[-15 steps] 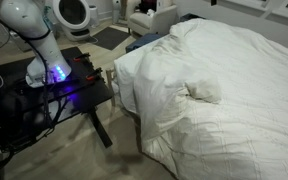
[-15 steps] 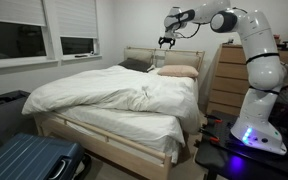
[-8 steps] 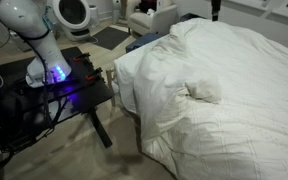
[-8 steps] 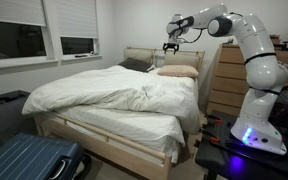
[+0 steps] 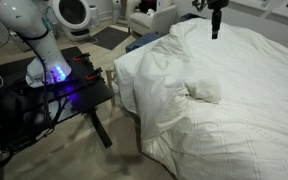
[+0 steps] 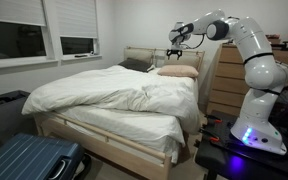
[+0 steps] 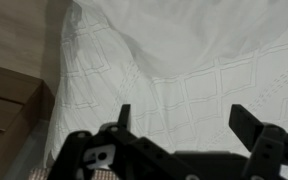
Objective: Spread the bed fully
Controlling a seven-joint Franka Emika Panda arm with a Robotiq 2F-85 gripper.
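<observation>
Tool (image 6: pixel 175 60) has come down over the last second. In an exterior view it stood high above the headboard (image 6: pixel 134 55); now it hangs lower, over the pillow (image 6: pixel 178 72) at the head of the bed (image 6: pixel 104 100). In an exterior view the tool (image 5: pixel 216 30) was out of shot a second ago, then only a tip at the top edge; now it shows clearly above the far side of the duvet (image 5: pixel 244 100). Wrist view: tool (image 7: pixel 184 122) wide, nothing between the fingers, quilted white cloth below it and no contact that I can make out. The bed itself is unchanged and fills the middle of the room beside my bench (image 5: pixel 79 95). The duvet is rumpled, with a bunched fold (image 5: pixel 202 92) mid-bed and the pillow uncovered. I read this as the approach only: no cloth has been gripped yet, so none of the spreading is done. The descent puts me near the top edge of the duvet, likely the part to pinch and draw towards the headboard.
</observation>
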